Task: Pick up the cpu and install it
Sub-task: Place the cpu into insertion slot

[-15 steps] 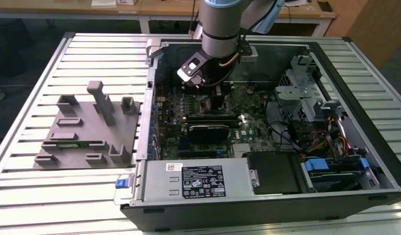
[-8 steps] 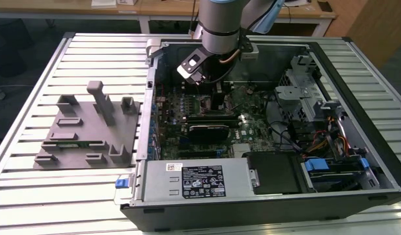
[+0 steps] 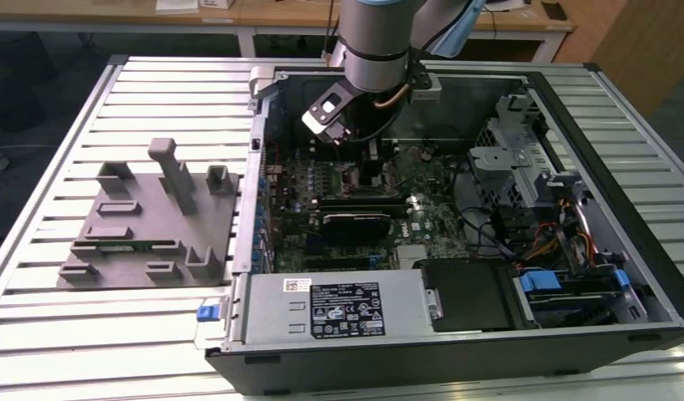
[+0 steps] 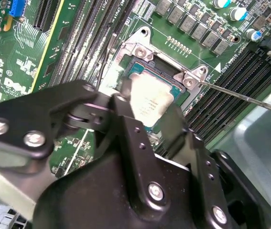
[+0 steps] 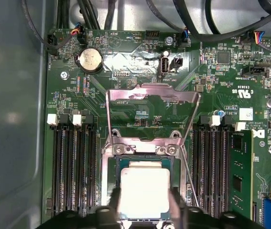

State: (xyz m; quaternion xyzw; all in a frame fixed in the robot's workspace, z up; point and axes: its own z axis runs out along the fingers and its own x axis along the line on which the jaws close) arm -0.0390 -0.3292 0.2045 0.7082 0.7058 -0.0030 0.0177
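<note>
Gripper over square, matte-silver cpu in metal-framed socket.

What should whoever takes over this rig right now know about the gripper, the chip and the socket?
Gripper: half open around the chip, with a finger at each of two opposite edges.
Chip: down at the socket on the green board, lid facing up. I cannot tell if it is fully seated.
Done: the chip is picked up and at the socket.
Left: the metal hold-down plate stands open, not yet closed.
</note>
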